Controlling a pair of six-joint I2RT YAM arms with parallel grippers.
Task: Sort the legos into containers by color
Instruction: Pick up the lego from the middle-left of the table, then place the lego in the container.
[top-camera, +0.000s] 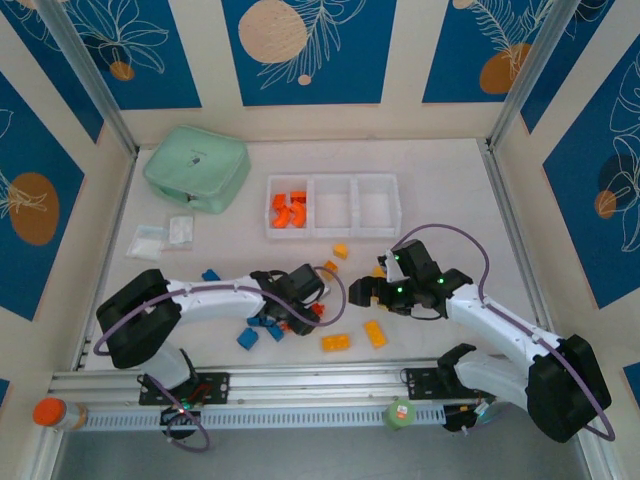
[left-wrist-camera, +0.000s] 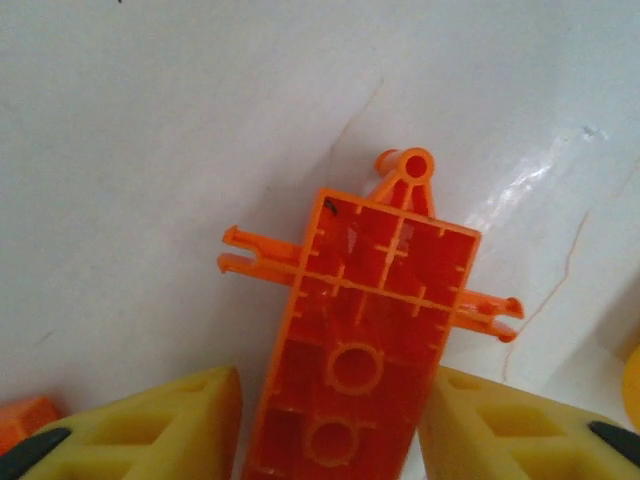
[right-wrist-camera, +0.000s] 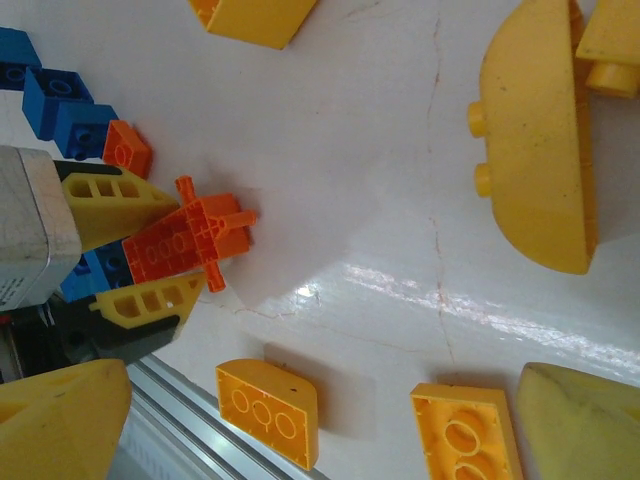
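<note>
Brick (left-wrist-camera: 360, 330): red-orange, hollow underside showing, side pegs | left claw (left-wrist-camera: 335, 385) closing on it | right claw (right-wrist-camera: 320, 415) wide

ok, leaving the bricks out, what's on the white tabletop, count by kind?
bins, joined in one row: 3
clear bags: 2
green zip case: 1
Total: 6

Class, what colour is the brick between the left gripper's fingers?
The brick is red-orange, seen best in the left wrist view.
</note>
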